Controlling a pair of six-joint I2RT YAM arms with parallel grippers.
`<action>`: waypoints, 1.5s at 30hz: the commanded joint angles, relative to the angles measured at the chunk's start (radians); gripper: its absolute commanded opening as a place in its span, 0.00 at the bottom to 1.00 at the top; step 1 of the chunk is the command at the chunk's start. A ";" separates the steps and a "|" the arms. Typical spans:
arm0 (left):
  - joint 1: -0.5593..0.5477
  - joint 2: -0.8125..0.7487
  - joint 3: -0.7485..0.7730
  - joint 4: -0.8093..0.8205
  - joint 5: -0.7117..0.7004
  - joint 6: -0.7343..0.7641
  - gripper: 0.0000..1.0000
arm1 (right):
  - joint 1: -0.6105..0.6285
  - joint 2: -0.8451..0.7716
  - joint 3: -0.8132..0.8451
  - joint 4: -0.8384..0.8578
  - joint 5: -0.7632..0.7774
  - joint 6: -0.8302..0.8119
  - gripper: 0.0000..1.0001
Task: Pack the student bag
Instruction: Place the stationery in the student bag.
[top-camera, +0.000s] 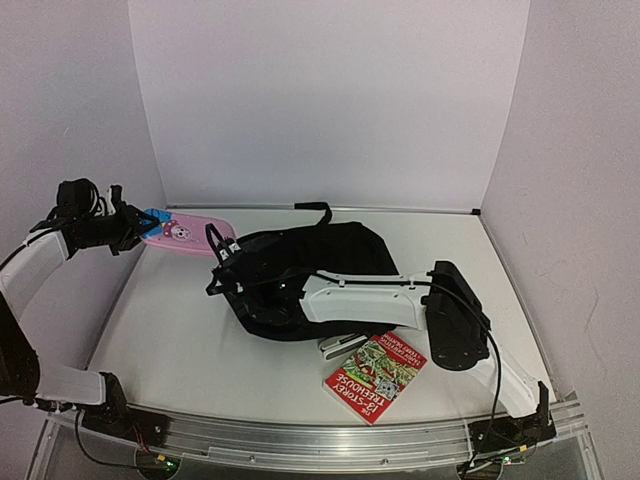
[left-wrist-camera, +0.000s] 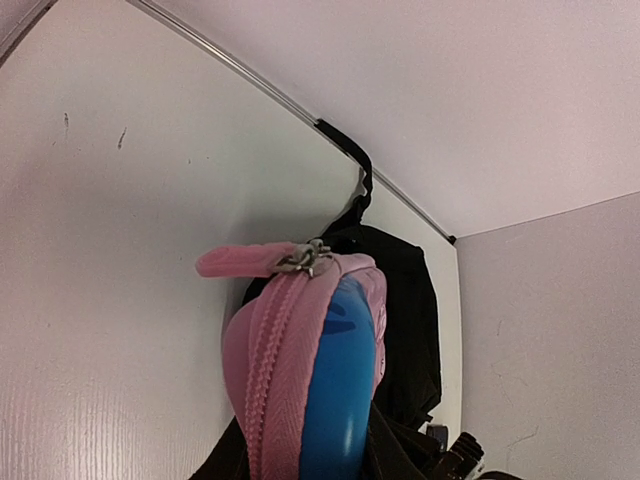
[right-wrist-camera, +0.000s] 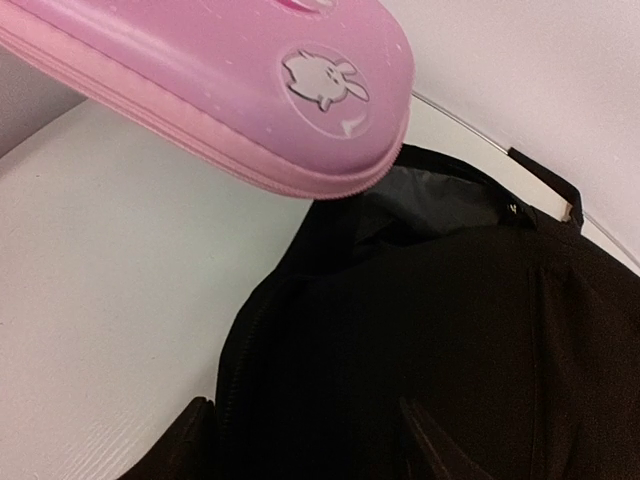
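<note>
Student bag (top-camera: 330, 255), soft black fabric, centre tabletop (top-camera: 180, 340). Left hand (top-camera: 135, 228) grips pink zipped pencil case (top-camera: 190, 233) at 10 o'clock; right hand (top-camera: 220, 264): open at the bag's mouth.

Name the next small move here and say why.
Probably the right gripper should pinch the bag rim and lift it slightly. It sits at the bag's mouth, which shows only a narrow gap, and the left gripper holds the pencil case raised close by, so a wider opening looks needed first.
</note>
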 joint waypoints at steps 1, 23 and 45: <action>0.004 -0.053 0.003 0.052 -0.015 -0.030 0.17 | -0.013 -0.006 0.048 -0.033 0.118 0.037 0.22; -0.281 0.064 -0.205 0.477 -0.135 -0.379 0.14 | -0.054 -0.449 -0.262 0.168 0.034 0.320 0.00; -0.577 0.537 0.058 0.783 -0.401 -0.406 0.13 | -0.054 -0.483 -0.336 0.228 -0.039 0.377 0.00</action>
